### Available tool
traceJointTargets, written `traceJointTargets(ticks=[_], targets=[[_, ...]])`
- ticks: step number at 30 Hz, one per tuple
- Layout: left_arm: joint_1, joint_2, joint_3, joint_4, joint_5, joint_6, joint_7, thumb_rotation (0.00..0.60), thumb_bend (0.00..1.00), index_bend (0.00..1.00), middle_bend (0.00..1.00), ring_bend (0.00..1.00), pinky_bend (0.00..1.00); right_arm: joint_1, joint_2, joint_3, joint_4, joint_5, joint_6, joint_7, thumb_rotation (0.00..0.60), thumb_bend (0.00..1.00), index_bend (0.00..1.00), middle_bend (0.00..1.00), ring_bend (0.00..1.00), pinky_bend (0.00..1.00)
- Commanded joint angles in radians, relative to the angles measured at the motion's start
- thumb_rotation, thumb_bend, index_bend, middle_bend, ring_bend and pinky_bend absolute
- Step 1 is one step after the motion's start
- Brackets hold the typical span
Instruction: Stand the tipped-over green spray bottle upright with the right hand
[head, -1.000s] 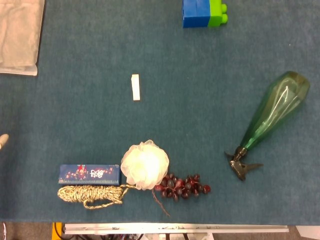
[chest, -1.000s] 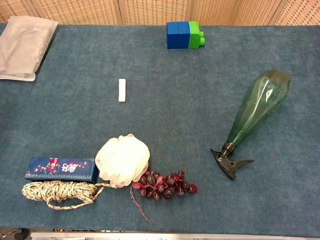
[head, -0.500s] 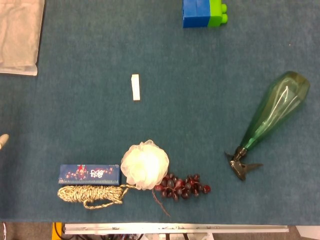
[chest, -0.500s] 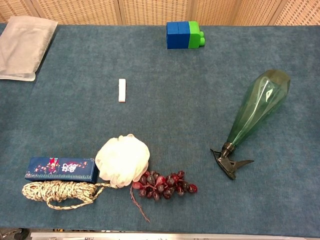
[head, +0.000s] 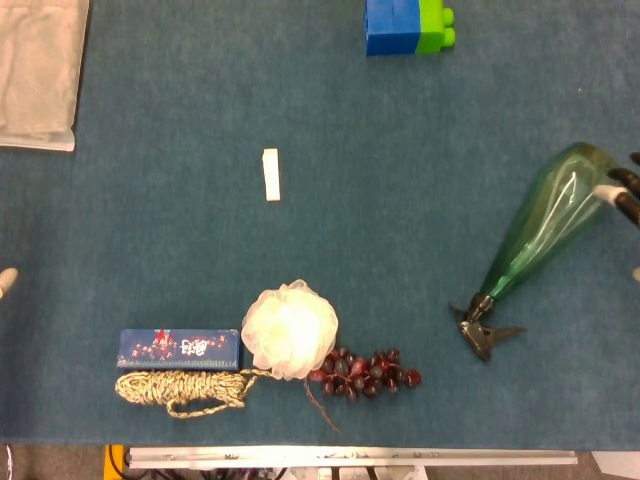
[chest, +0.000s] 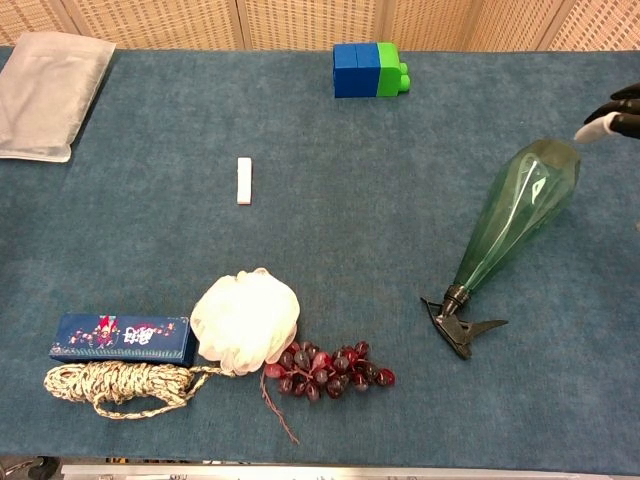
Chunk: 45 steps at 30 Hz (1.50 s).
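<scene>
Right hand at the fat end of the tipped green bottle, nothing held yet.

The spray bottle (chest: 512, 216) lies on the blue surface (chest: 380, 200), wide base just beside the right hand (chest: 610, 117), trigger head far from it. It looks like thin, empty clear plastic: light, smooth, likely slippery and slightly squashy, best gripped round the body nearer the base. Only fingertips (head: 622, 186) show at the frame edge; how far they spread I cannot tell.

R robot hand (head: 627, 190) now in view at bench's right edge, fingertips (chest: 598, 127) just by wide base of green spray bottle (head: 545, 228). Contact w/ bottle unclear.
</scene>
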Motion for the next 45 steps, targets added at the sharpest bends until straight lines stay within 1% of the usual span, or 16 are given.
traceJointTargets(ticks=[1,6,12,18,26,34,45], targets=[[0.000,0.000,0.000,0.000,0.000,0.000,0.000,0.600,0.00,0.00,0.00,0.00,0.00,0.067,-0.007,0.019,-0.027,0.051,-0.093,-0.089,0.600,0.00,0.16,0.16,0.05,0.17],[0.000,0.000,0.000,0.000,0.000,0.000,0.000,0.600,0.00,0.00,0.00,0.00,0.00,0.128,-0.057,0.040,-0.029,0.112,-0.172,-0.198,0.600,0.00,0.10,0.14,0.04,0.14],[0.000,0.000,0.000,0.000,0.000,0.000,0.000,0.600,0.00,0.00,0.00,0.00,0.00,0.189,-0.109,0.046,-0.034,0.176,-0.246,-0.299,0.600,0.00,0.09,0.12,0.02,0.12],[0.000,0.000,0.000,0.000,0.000,0.000,0.000,0.600,0.00,0.00,0.00,0.00,0.00,0.253,-0.143,0.041,-0.045,0.252,-0.308,-0.442,0.600,0.00,0.09,0.12,0.02,0.11],[0.000,0.000,0.000,-0.001,0.000,0.000,0.000,0.600,0.00,0.00,0.00,0.00,0.00,0.315,-0.178,0.012,-0.036,0.359,-0.340,-0.601,0.600,0.00,0.09,0.12,0.02,0.11],[0.000,0.000,0.000,0.000,0.000,0.000,0.000,0.600,0.00,0.00,0.00,0.00,0.00,0.353,-0.217,-0.031,-0.011,0.431,-0.330,-0.691,0.600,0.00,0.09,0.12,0.02,0.10],[0.000,0.000,0.000,0.000,0.000,0.000,0.000,0.600,0.00,0.00,0.00,0.00,0.00,0.405,-0.272,-0.078,0.034,0.513,-0.328,-0.733,0.600,0.00,0.09,0.12,0.02,0.10]])
